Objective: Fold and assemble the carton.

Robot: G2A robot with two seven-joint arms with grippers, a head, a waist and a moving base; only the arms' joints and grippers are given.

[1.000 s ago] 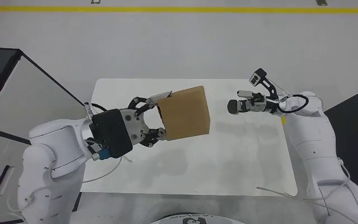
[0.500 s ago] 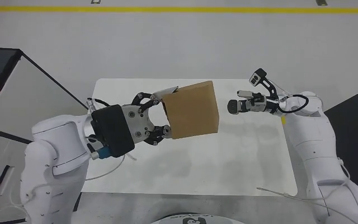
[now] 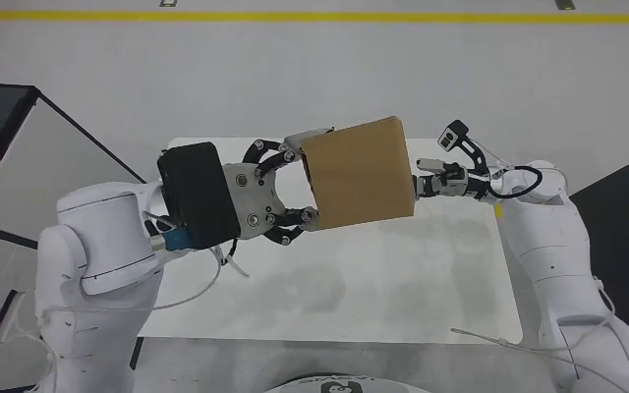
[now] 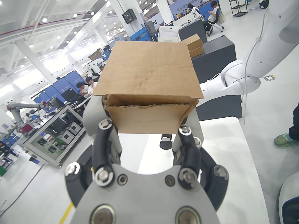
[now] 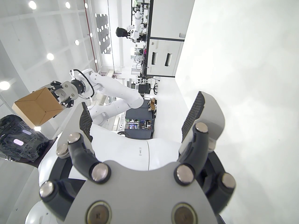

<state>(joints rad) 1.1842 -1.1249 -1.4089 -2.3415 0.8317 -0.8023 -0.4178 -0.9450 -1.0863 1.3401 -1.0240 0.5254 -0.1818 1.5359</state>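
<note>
A brown carton, folded into a box shape, hangs in the air over the white table. My left gripper is shut on the carton's near end, one finger on each side wall. The left wrist view has the carton clamped in the left gripper, with a flap edge facing the camera. My right gripper is open and holds nothing. It is level with the carton's far side in the top view, where the right gripper is partly hidden behind the carton. From the right wrist, the carton is farther off.
A black frame stands left of the table. A thin cable lies across the table's front right corner. A person's shoe is on the floor beside the table. The table's front half is bare.
My left arm has raised the carton and carried it to the right, so it now overlaps the right gripper in the top view. The right arm has stayed in place.
</note>
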